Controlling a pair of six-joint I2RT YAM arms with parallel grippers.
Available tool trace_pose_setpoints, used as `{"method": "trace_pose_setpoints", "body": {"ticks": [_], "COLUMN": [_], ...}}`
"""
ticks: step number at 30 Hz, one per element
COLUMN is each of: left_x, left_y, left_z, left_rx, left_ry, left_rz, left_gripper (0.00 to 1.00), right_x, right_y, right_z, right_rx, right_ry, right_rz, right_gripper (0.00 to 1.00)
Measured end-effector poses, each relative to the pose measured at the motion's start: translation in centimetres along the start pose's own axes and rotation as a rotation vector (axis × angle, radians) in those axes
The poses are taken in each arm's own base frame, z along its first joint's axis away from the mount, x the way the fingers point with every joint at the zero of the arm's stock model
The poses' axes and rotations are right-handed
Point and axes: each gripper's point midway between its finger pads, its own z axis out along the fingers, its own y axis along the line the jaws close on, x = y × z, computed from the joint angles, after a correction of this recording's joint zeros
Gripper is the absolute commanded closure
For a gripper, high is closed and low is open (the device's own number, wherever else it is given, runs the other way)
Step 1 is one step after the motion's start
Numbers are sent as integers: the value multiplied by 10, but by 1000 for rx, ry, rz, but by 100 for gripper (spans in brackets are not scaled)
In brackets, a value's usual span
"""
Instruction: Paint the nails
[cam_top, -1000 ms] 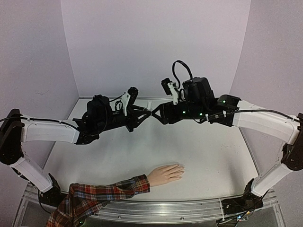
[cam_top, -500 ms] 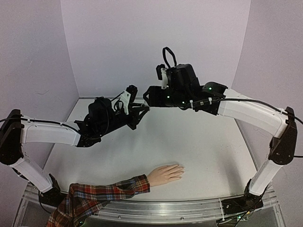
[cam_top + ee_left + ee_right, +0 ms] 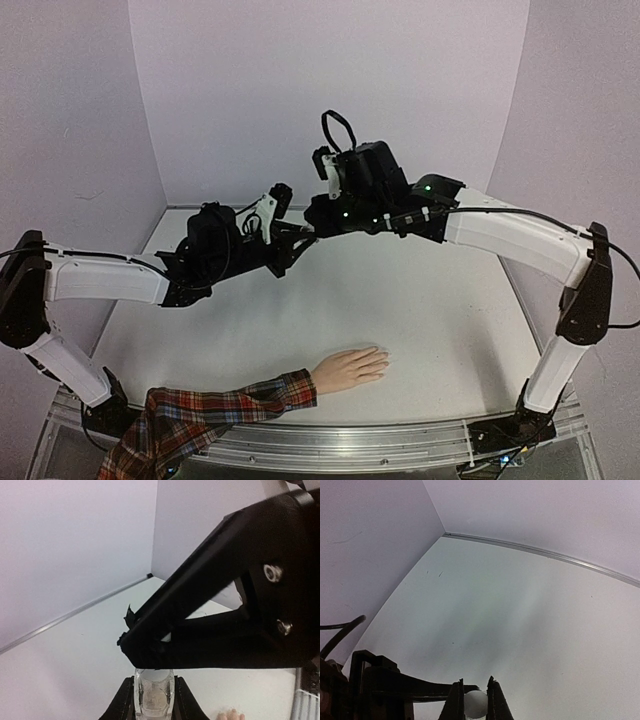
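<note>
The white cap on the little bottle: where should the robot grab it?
By its round sides, coming from the end away from the bottle. The white cap is small and round, and the left gripper clamps the bottle's body, so only that end is free. The right gripper pinches it that way now.

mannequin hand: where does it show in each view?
Top external: mannequin hand near the front edge, centre.
Left wrist: only its fingertips, bottom edge, right of centre.
Right wrist: not in view.
Shared landmark: table-wall seam.
</note>
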Motion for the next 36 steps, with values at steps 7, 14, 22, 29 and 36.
{"method": "trace_pose_setpoints", "body": {"ticks": [7,14,22,29,36], "left_x": [6,-3,-17,-17,-3], "left_y": [-41,-70,-7,9,7], "left_z": [-30,-59,-24,-9,-1], "left_rx": [521,781,323,51,-32], "left_ry": [89,114,20,-13,8], "left_rz": [-149,-175,-117,-30,3], "left_gripper": [100,100,100,100,100], "right_x": [34,43,39,18,-4], "right_y": [29,54,4,-22,-7], "right_z": [-38,-71,-42,-36,-35], "right_rx": [-466,-747,-389,-127,-68], "right_ry": [81,59,46,-13,-70], "right_rz": [-257,-334,-121,130,203], "right_gripper": [100,72,35,34,49]}}
